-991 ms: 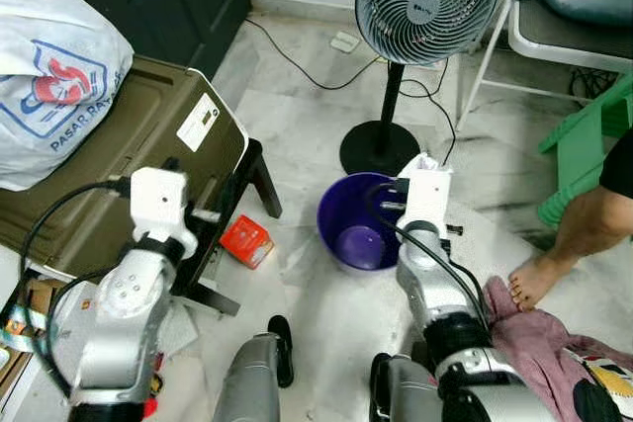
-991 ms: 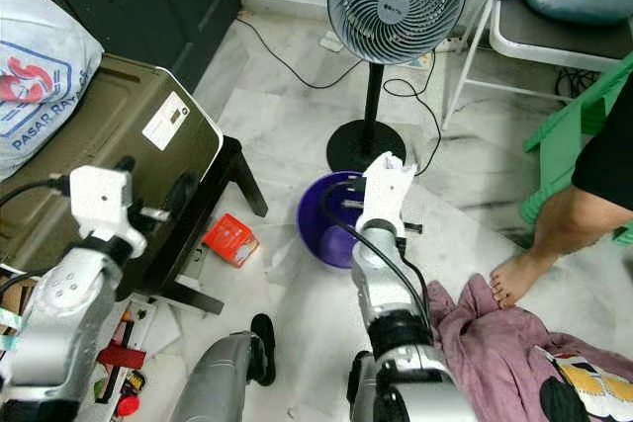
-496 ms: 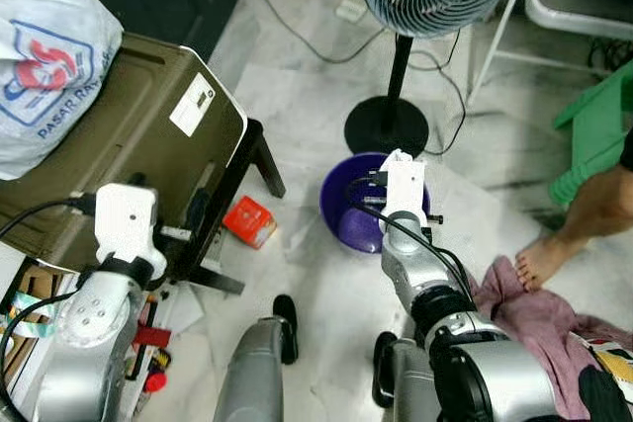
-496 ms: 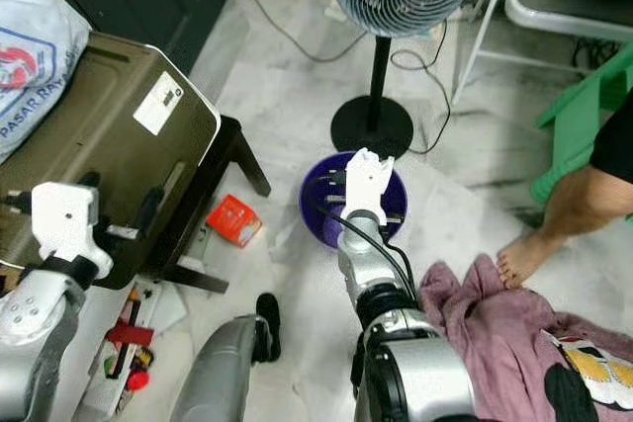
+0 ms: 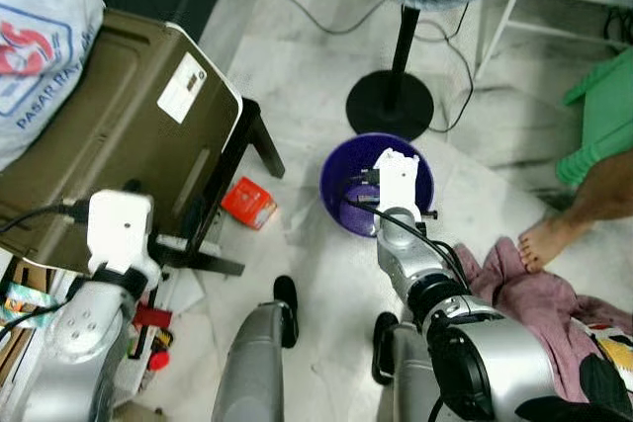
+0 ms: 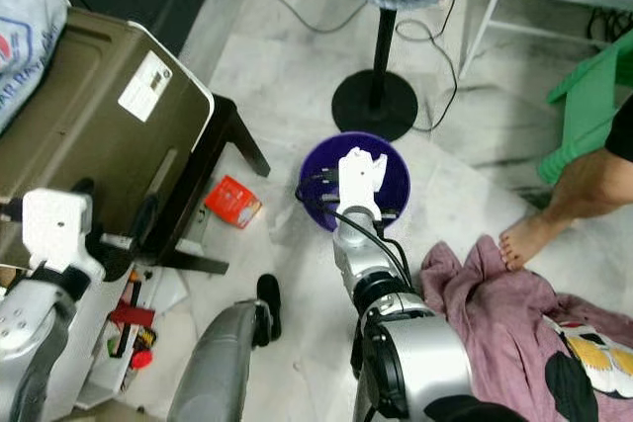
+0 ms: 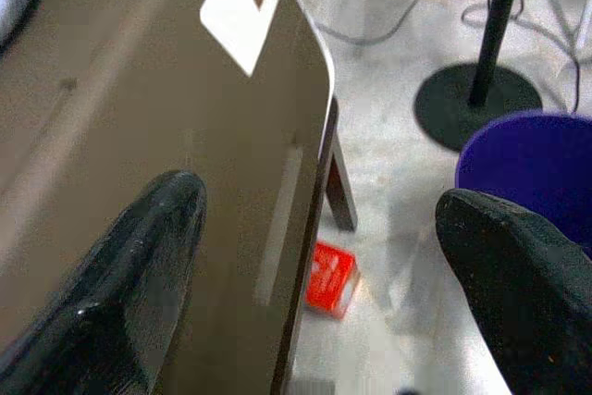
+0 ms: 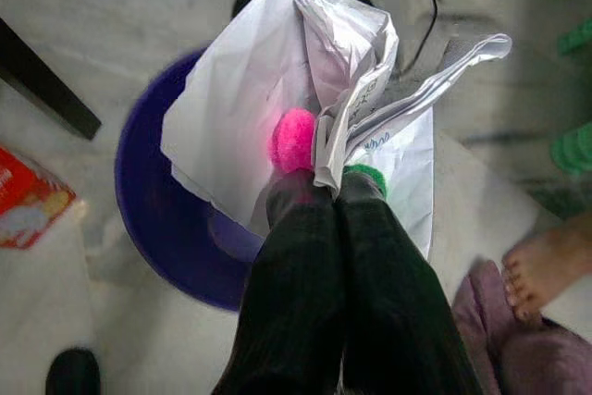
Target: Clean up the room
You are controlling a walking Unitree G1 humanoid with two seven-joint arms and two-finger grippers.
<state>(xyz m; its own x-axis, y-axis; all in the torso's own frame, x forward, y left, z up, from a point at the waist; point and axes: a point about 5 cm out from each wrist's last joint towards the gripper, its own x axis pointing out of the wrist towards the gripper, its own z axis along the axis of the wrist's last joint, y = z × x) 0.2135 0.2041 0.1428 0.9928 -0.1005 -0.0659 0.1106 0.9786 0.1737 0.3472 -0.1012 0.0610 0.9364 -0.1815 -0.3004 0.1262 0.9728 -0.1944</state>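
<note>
Crumpled white paper [image 8: 305, 90] is pinched in my right gripper [image 8: 328, 187], which is shut on it, with a pink and a green bit at the fingertips. The paper hangs directly over the purple bucket [image 8: 157, 219], also [image 5: 341, 195], on the marble floor. From the head camera, my right wrist [image 5: 396, 177] sits above the bucket's middle. My left gripper [image 7: 324, 256] is open, its fingers [image 7: 139, 275] wide apart over the edge of an olive-brown case [image 5: 109, 135]. A small red box [image 5: 248, 204] lies on the floor beside the case.
A standing fan's black base [image 5: 390, 104] and cables lie just beyond the bucket. A pink cloth [image 5: 524, 289] lies at the right near a person's bare foot [image 5: 549, 234] and a green stool [image 5: 603, 116]. A white plastic bag [image 5: 30, 56] rests on the case.
The whole picture has shifted as the camera moved closer and looked further down. My right gripper stays over the bucket, still shut on the paper.
</note>
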